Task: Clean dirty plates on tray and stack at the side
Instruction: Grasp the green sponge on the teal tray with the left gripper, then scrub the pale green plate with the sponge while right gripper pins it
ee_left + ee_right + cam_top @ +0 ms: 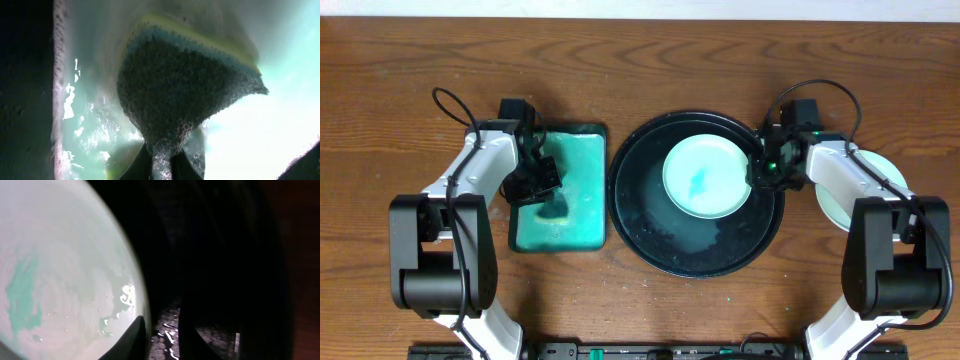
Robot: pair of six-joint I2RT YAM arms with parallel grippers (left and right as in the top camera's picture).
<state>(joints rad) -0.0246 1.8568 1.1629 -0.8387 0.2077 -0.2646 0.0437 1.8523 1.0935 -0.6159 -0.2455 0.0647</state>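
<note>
One small round pale-mint plate point(708, 178) lies flat and face up in the far right part of the large round glossy black tray point(642, 215), which has a raised rim. Being round, the plate has no long axis. Its wet, shiny face carries a teal smear.

A second pale plate point(830, 208) lies on the brown wooden table point(640, 70) just right of the tray, partly under the right arm. Whether more plates lie beneath it is hidden.

The right tool point(161, 337) sits at the tray plate's right rim, its fingers a narrow gap apart. They do not grip the rim yet.

The left tool point(161, 167) is pinched closed on one sponge point(185, 85). The sponge has a coarse dark scouring face and yellow and blue layers, and it widens away from the fingers. It is at one rectangular black-rimmed basin point(575, 215) of green liquid, whose long axis runs away from the robot.
</note>
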